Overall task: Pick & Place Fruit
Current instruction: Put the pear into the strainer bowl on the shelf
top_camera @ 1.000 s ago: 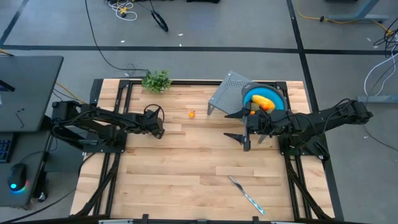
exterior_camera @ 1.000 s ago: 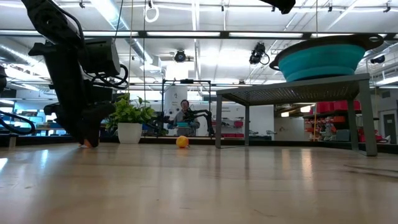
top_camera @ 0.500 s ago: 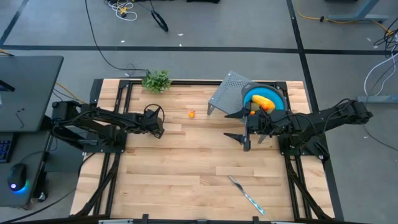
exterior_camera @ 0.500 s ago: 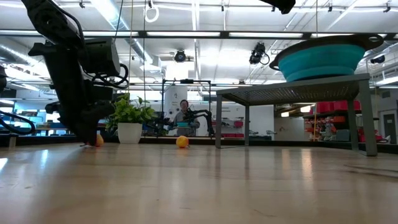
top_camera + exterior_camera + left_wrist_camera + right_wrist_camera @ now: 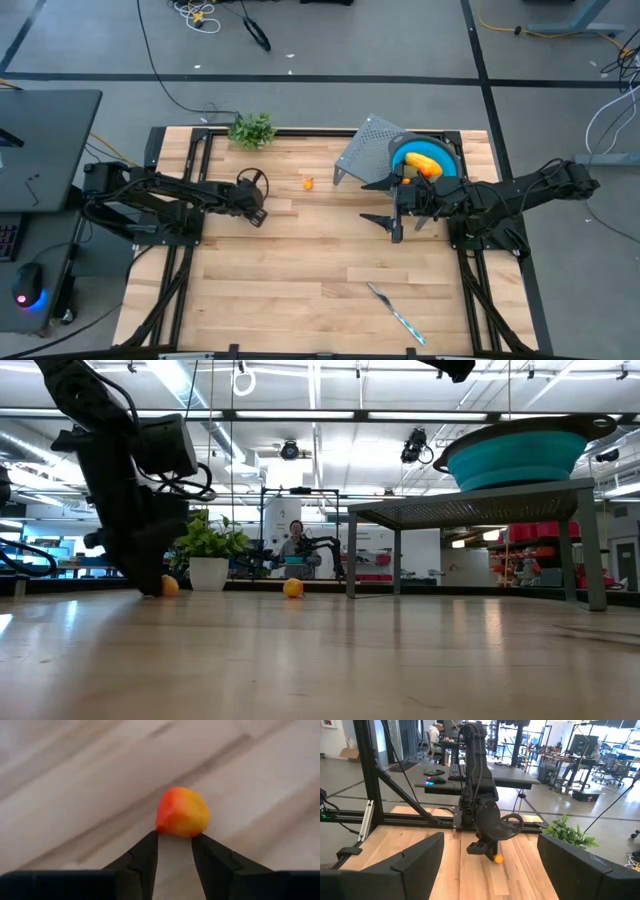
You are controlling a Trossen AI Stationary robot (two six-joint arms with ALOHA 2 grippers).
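Observation:
My left gripper [image 5: 258, 214] is low on the table's left half, fingers narrowly apart. A tiny orange-red fruit [image 5: 182, 812] lies on the wood right at its fingertips; the low view shows the fruit [image 5: 170, 586] resting on the table beside the gripper. A second small orange fruit [image 5: 308, 183] sits on the table near the far edge. A blue bowl [image 5: 448, 155] on a perforated metal stand [image 5: 362, 150] holds yellow and orange-red pieces. My right gripper [image 5: 378, 202] hangs wide open beside the stand, touching nothing. My left gripper meets the tiny orange-red fruit on its near side [image 5: 175, 833], only with the free ends of both fingers. The fruit is wider than the gap and lies beyond the tips, not between them. It rests on the table. The fingers slant down toward the table's right.
A leafy green sprig [image 5: 252, 130] stands at the far edge. A slim knife with a blue handle [image 5: 397, 312] lies near the near edge on the right. Bare wood stretches across the table's middle and near side. A person sits far off in the room [image 5: 295, 540].
My left gripper has shifted a little toward the table's right. In the low view the tiny orange-red fruit, at first tucked under the gripper, has come out along the table and now lies in plain sight beside it.

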